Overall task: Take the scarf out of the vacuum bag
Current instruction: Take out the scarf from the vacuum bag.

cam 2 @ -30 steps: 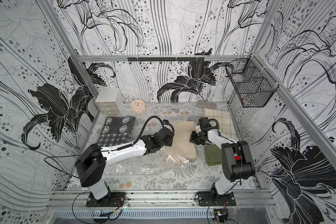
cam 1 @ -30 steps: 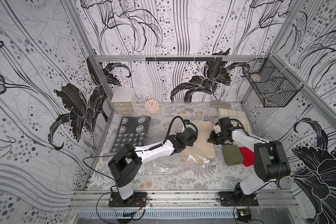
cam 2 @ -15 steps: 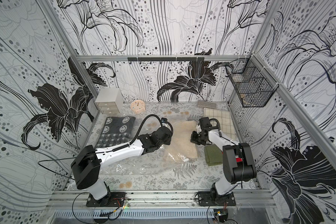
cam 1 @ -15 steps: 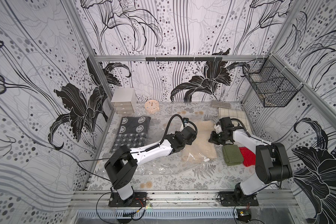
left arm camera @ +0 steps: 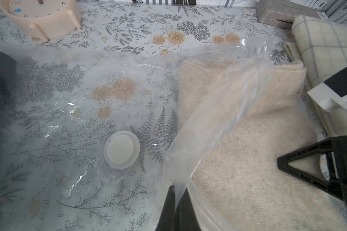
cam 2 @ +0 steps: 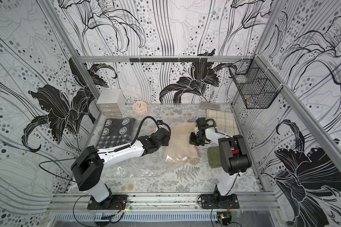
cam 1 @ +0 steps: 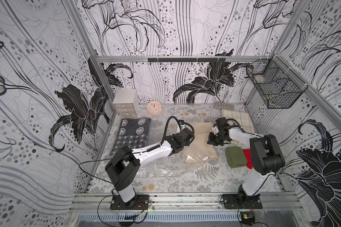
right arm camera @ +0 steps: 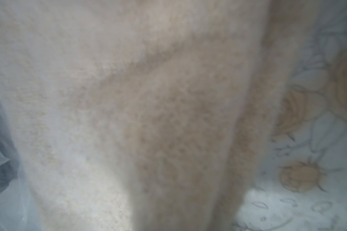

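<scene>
Here we have two arms, left arm (cam 1: 154, 153) in glossy white shells with boxy black joints, ribbed black hose (cam 1: 166, 128) looping off its wrist, slim black fingers on our left gripper (left arm camera: 177, 190), right arm (cam 1: 240, 135) matching, black screwed base plates (cam 1: 141, 203).

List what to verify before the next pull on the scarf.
1. Top film of the vacuum bag pinched in the shut left gripper, lifted: ok.
2. Bag mouth open, scarf bare beyond the film: ok.
3. The right gripper shut, down on the scarf: ok.
4. Fabric caught between its jaws: cannot tell; its wrist view is blurred.
5. Whole scarf out of the bag: not ok; its near end lies under plastic.
</scene>
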Robot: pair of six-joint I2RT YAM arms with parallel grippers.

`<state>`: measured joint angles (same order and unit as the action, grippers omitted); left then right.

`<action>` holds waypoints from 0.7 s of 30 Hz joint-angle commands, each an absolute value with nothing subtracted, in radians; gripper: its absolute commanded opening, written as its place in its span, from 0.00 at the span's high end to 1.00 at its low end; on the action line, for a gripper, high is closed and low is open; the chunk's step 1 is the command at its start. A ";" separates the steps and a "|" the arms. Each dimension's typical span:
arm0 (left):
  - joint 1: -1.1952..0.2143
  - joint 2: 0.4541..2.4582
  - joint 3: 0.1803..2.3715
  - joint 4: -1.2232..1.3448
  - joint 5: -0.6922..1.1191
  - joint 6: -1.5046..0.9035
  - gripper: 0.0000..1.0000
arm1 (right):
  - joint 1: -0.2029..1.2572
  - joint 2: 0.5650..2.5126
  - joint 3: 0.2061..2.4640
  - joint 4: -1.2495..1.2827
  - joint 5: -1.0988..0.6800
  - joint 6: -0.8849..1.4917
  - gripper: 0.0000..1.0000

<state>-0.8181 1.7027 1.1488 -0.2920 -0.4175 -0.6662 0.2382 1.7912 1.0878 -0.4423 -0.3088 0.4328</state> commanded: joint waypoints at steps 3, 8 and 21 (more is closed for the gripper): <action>-0.779 1.692 1.089 -0.269 -0.408 -0.732 1.00 | 0.306 1.864 1.125 -0.409 -0.311 0.457 1.00; -0.778 1.667 1.074 -0.288 -0.429 -0.730 1.00 | 0.318 1.873 1.134 -0.389 -0.336 0.473 1.00; -0.771 1.684 1.091 -0.294 -0.422 -0.721 1.00 | 0.294 1.827 1.169 -0.465 -0.302 0.424 1.00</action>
